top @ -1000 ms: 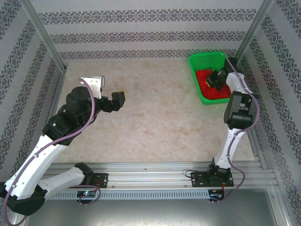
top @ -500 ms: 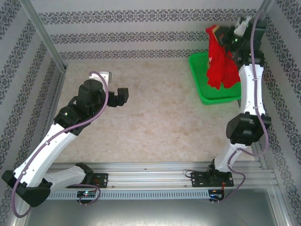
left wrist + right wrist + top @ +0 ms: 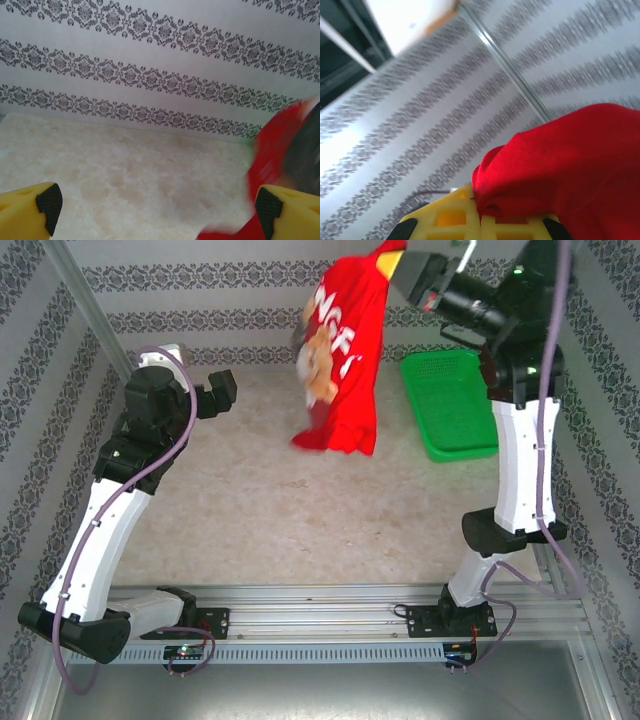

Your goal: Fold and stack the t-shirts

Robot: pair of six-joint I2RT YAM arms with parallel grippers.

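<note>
Shirt status: your right gripper [image 3: 398, 258] is clamped on a bunched edge of the bright red cloth t-shirt with a brown teddy bear print [image 3: 345, 350], raised high by the patterned back wall [image 3: 250, 315]. The cloth hangs below the fingers over the beige table [image 3: 250, 500], left of the green plastic mesh basket [image 3: 455, 400]. Your left gripper [image 3: 222, 392] stands wide apart, holding nothing, with the shirt off to its right.

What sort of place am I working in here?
Likely a staged robot test cell, not a home: patterned wallpaper panels on aluminium posts box in a marble-look table holding a green basket.
</note>
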